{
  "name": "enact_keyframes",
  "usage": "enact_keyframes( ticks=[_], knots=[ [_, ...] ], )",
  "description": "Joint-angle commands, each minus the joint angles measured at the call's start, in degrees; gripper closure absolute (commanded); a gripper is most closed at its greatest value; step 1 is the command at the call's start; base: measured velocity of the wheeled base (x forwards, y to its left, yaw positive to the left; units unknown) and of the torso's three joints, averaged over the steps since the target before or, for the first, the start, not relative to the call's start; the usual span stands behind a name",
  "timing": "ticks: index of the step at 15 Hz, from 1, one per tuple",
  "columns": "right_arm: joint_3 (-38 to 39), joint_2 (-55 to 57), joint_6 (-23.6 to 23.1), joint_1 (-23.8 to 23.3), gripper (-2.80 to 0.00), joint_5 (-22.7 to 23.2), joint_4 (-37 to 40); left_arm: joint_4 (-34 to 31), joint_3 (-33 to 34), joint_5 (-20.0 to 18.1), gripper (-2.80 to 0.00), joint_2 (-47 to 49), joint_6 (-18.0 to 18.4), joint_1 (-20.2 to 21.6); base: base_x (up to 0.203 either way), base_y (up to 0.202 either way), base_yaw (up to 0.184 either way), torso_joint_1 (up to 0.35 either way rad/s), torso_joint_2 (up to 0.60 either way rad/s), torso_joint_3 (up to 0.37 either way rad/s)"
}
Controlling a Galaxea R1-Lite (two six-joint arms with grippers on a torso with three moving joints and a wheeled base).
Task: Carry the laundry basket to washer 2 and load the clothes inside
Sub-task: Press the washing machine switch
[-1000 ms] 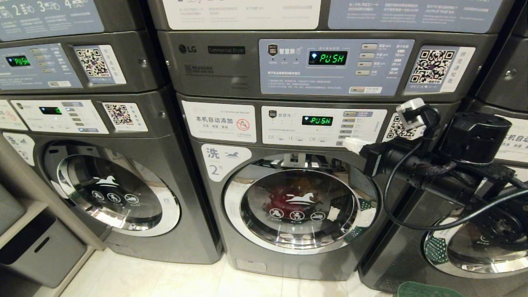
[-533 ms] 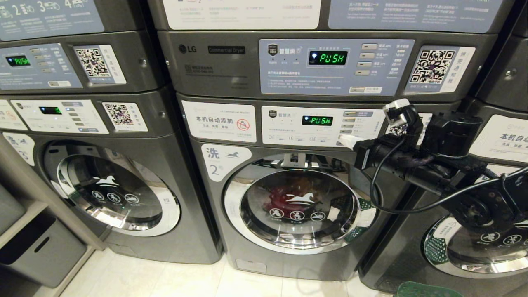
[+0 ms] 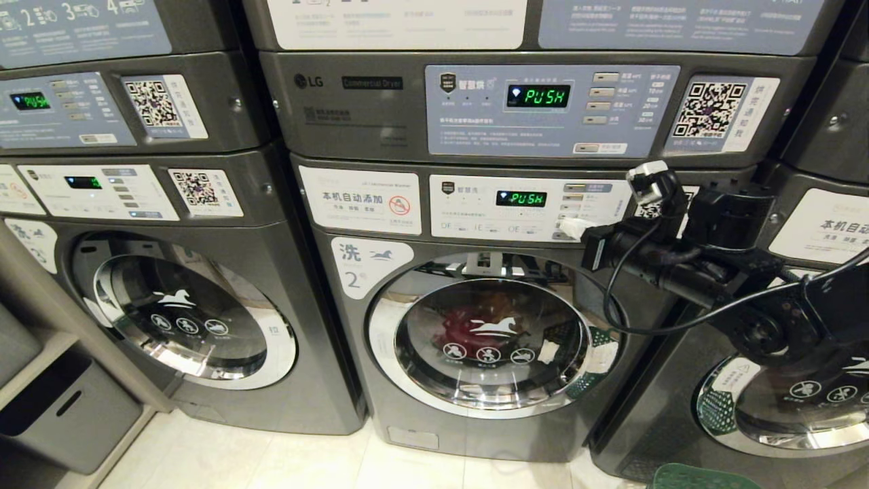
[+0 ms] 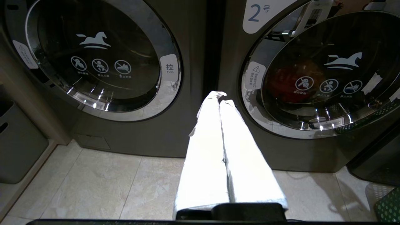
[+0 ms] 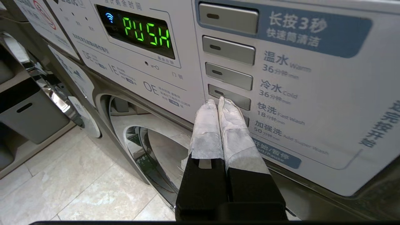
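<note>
Right gripper (image 3: pixel 574 227), fingers pressed together and empty, has crept leftward to washer 2 (image 3: pixel 475 326)'s wash-button column (image 5: pixel 229 75); clothes (image 3: pixel 475 326) sit behind the closed door, so starting the cycle looks next.

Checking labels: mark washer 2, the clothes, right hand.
washer 2 (image 3: pixel 370 265): head view, its numbered label.
clothes (image 3: pixel 465 326): head view, red garment behind the door glass.
right hand (image 5: pixel 218 101): right wrist view, fingertips at the button column.
</note>
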State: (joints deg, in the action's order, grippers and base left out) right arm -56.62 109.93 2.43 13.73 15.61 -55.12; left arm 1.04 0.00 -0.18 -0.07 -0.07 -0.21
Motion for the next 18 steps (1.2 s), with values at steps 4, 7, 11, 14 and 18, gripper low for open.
enact_keyframes(
  ticks=[4,7,11,14,18],
  knots=[
    [-3.1,2.0,0.1,-0.4,0.0,-0.1,0.1,0.0,0.4,0.0,0.0,0.0,0.0,0.0,0.0,0.0,0.0,0.0,0.0,0.0],
    [-2.8,1.6,-0.1,-0.4,0.0,-0.1,1.1,0.0,0.4,0.0,0.0,0.0,0.0,0.0,0.0,0.0,0.0,0.0,0.0,0.0],
    [3.9,-4.5,0.1,-0.3,0.0,0.6,4.6,0.0,0.4,0.0,0.0,0.0,0.0,0.0,0.0,0.0,0.0,0.0,0.0,0.0],
    [6.5,-6.0,0.3,-0.4,0.0,0.7,4.6,0.0,0.4,0.0,0.0,0.0,0.0,0.0,0.0,0.0,0.0,0.0,0.0,0.0],
    [6.5,-4.7,0.3,-0.4,0.0,1.2,4.6,0.0,0.4,0.0,0.0,0.0,0.0,-0.1,0.0,0.0,0.0,0.0,0.0,0.0]
  ],
)
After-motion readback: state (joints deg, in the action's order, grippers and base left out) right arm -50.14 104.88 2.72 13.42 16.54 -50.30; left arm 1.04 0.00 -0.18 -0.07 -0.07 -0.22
